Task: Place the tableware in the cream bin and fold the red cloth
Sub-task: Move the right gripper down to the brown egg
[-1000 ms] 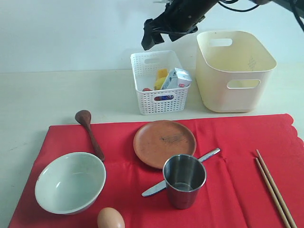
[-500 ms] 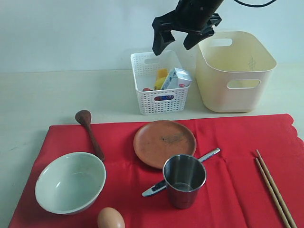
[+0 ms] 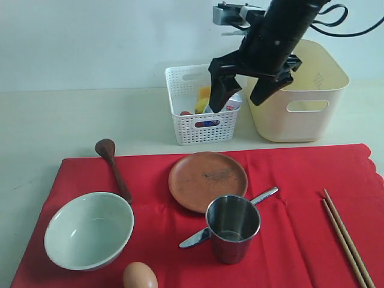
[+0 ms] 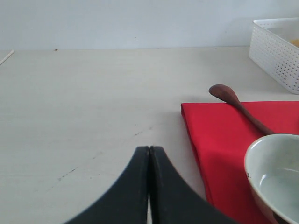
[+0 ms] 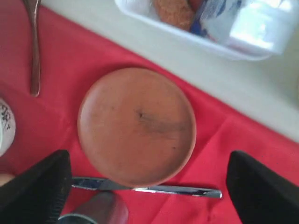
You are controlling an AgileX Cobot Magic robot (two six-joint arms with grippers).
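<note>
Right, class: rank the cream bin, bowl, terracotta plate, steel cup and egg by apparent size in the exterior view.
1. cream bin
2. bowl
3. terracotta plate
4. steel cup
5. egg, partly cut off

- The exterior camera is looking from a raised spot, tilted down across the cloth and tabletop toward the far wall.
- The left wrist camera is skimming low along the tabletop past the left pincer, sharing the spoon and bowl with the exterior view.
- The right wrist camera is looking steeply down, close on the plate and knife, likewise shared.
</note>
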